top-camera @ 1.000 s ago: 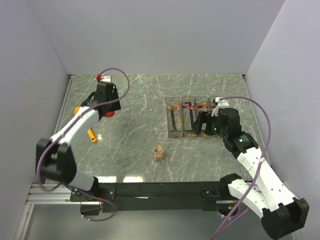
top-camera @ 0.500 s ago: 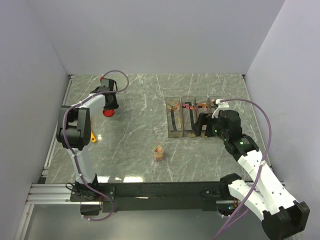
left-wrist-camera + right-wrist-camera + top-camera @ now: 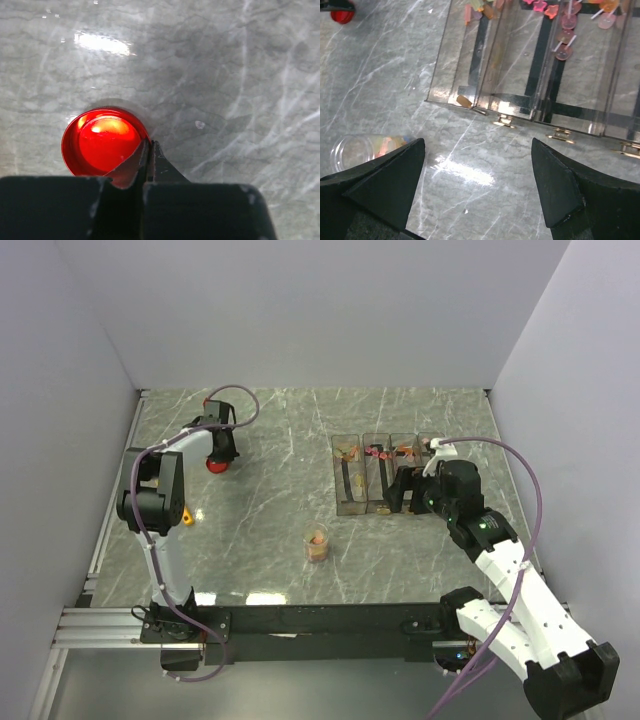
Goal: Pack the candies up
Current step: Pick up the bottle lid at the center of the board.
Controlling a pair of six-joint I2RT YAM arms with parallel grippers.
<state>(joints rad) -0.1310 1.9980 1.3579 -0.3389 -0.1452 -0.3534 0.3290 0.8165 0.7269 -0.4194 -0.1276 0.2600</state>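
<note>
Pink, orange and yellow candies [image 3: 565, 35] lie in a clear compartment box [image 3: 380, 475] on the right of the table. More candies [image 3: 318, 538] sit in a small clear jar [image 3: 355, 150] in the middle. My left gripper [image 3: 150, 145] is down at the far left, shut on the rim of the flat red lid [image 3: 102, 140], one finger inside it and one outside. From above, this lid [image 3: 216, 466] shows just under the left gripper [image 3: 218, 452]. My right gripper [image 3: 477, 150] hangs open over bare table in front of the box, holding nothing.
A yellow-orange scoop [image 3: 185, 513] lies on the left side, partly hidden behind the left arm. The box's brass hinges [image 3: 502, 121] face the right gripper. Grey walls close the table on three sides.
The left arm has folded and lowered onto the red lid, and its jaws have gone from open to shut. The right arm has stayed still.
</note>
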